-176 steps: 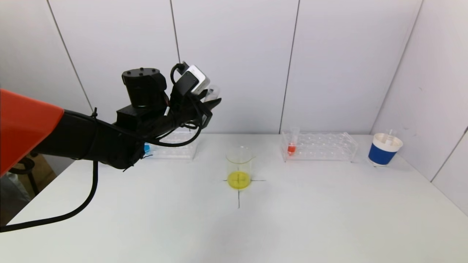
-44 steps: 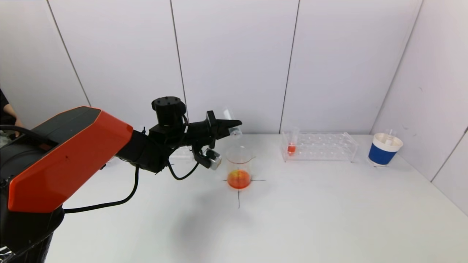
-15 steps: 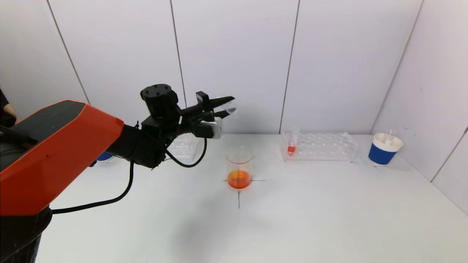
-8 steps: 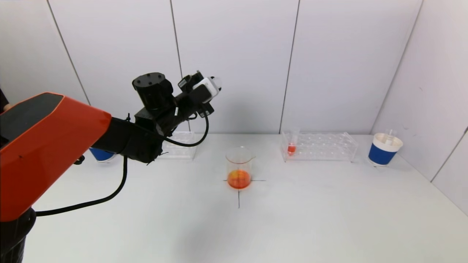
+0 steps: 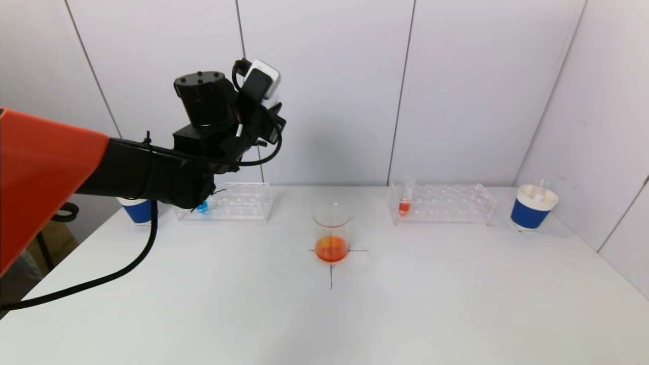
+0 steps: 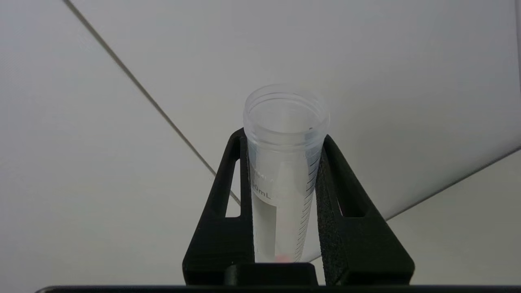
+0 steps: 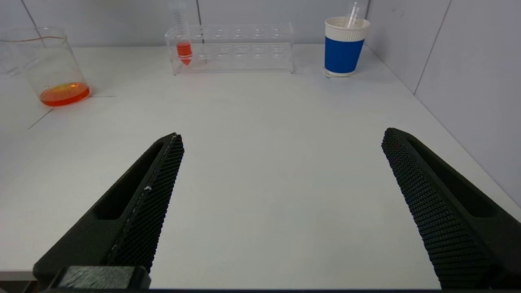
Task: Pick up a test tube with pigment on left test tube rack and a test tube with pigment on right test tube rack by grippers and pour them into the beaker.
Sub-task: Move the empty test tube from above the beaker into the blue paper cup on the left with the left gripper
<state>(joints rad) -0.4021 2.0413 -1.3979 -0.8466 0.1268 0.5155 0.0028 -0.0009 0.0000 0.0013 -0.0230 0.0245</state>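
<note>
Since a second ago the left arm has swung up and back toward the robot's left, away from the beaker (image 5: 332, 232), and the left gripper (image 6: 285, 195) now points about level in front of the wall panels, above the left test tube rack (image 5: 238, 201). Its two black fingers (image 6: 228, 211) are pressed against the sides of a clear test tube (image 6: 285, 162), which stands mouth-up between them; the tube looks nearly empty, with only a faint pinkish trace near its bottom, though that spot is half hidden by the gripper body. The beaker sits on the cross marked at the middle of the white table (image 5: 405, 304) and holds a shallow layer of orange liquid. In the left rack a tube with blue pigment (image 5: 203, 206) shows at the end nearest the arm, partly covered by it, and a blue paper cup (image 5: 137, 210) stands just to the left of that rack. The right test tube rack (image 5: 446, 203) holds one tube with red pigment (image 5: 404, 203) at its end nearest the beaker. Another blue paper cup (image 5: 533, 208) with a white rim stands to the right of it. The right gripper (image 7: 281, 203) hovers low over the near part of the table, its fingers spread wide with nothing between them.
</note>
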